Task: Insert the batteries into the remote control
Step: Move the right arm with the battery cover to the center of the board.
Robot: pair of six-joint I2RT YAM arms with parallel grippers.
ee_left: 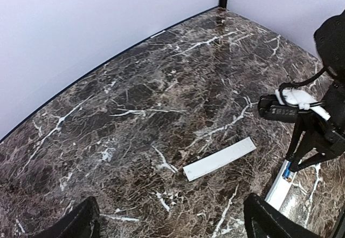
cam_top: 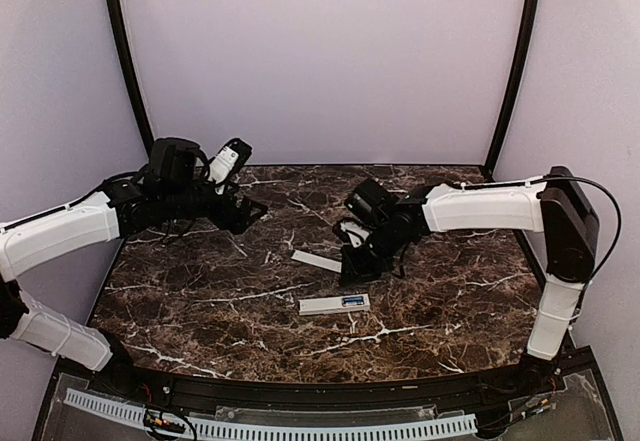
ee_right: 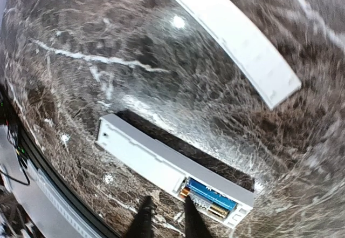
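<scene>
From above, the remote control (cam_top: 334, 304) lay flat on the marble desk (cam_top: 200, 301), around the middle and toward the near edge, with a small patch of blue at its right-hand end. The white cover strip (cam_top: 316, 260) lay apart from it, farther back. The right pincer (cam_top: 353, 264) hung just behind the remote's blue end, near the strip, but this view was too coarse to show how its jaws stood. The right wrist camera settled that: its two dark fingers (ee_right: 144, 216) stood close together with only a thin gap, desk showing between them and nothing gripped, their tips just short of the remote's side. That close view also showed what the overhead one could not: a recess open at one end of the remote and a blue battery (ee_right: 210, 192) lying in it along one long wall. Beside the battery sat a grey and brass-coloured part, either a second cell or the contacts, I could not tell. The left pincer (cam_top: 248, 211) hovered well off at the left rear of the desk. Its own wrist camera showed its fingers (ee_left: 75, 222) spread wide and empty, the cover strip ahead, and part of the remote at the lower right
</scene>
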